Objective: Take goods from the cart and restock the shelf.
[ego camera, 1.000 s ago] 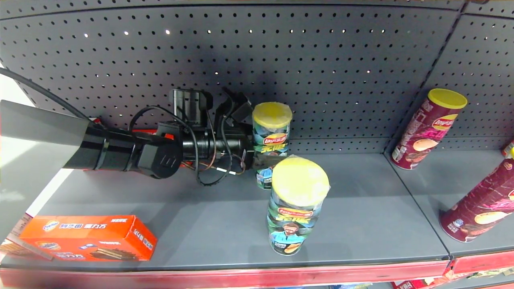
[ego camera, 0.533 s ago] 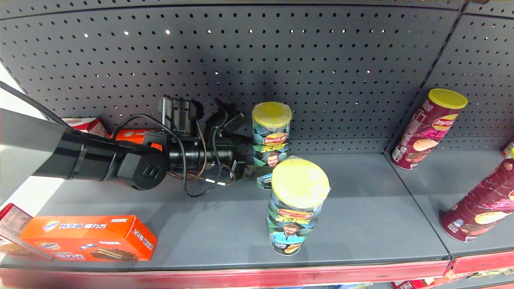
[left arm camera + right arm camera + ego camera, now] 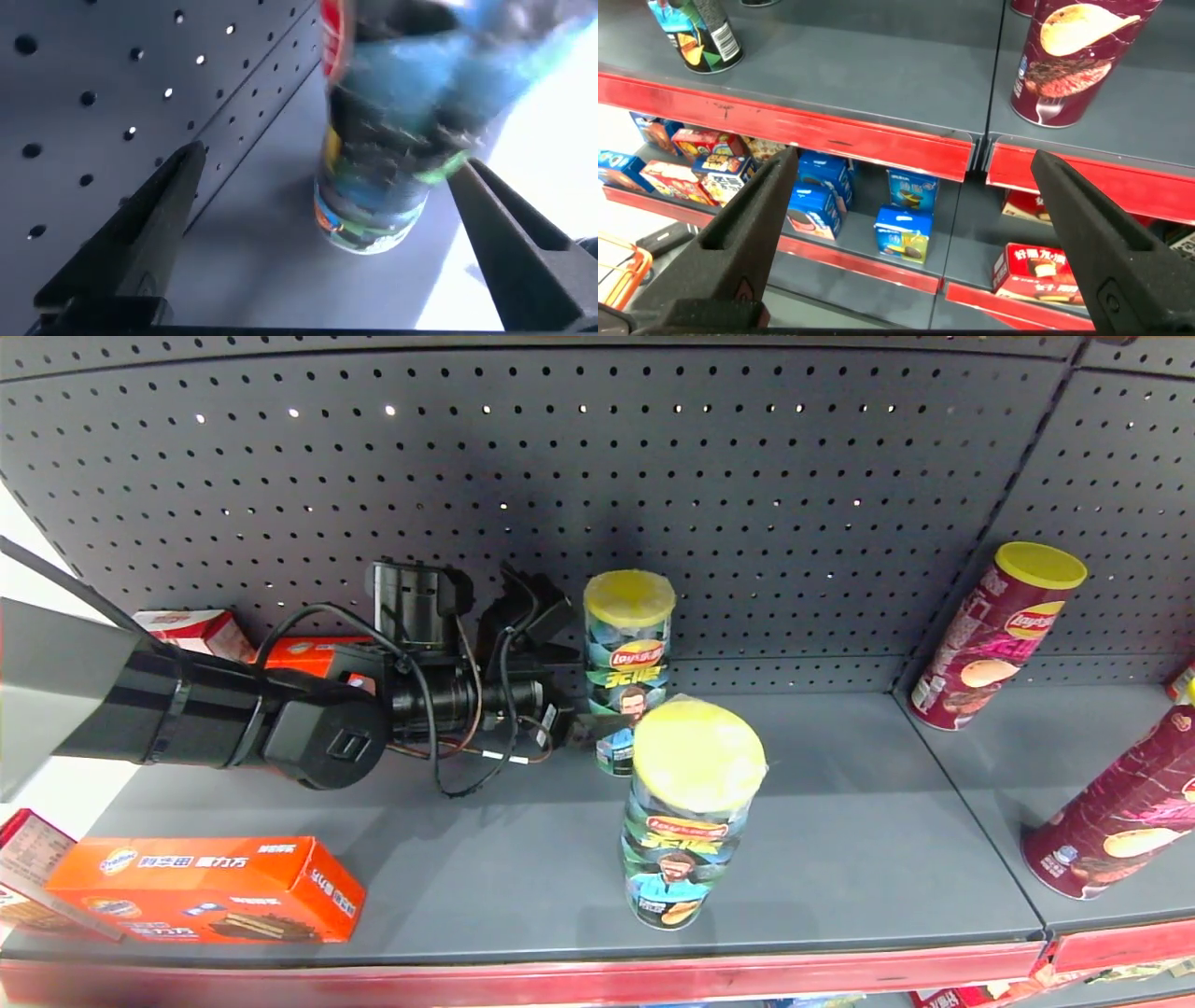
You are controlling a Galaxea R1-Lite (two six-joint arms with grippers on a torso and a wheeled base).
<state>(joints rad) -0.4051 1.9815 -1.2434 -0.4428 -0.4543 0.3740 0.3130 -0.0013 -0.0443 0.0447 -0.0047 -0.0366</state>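
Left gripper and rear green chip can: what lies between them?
Nothing: in the left wrist view the open left gripper flanks the rear green chip can, with only bare shelf in the gaps.

Your head camera looks forward and down on the grey metal shelf [image 3: 840,840] from close. Your left wrist camera sits right by the rear green yellow-lidded chip can [image 3: 392,140]. Your right wrist camera faces the shelf from farther back, sharing the front green chip can [image 3: 696,33] with the head view.
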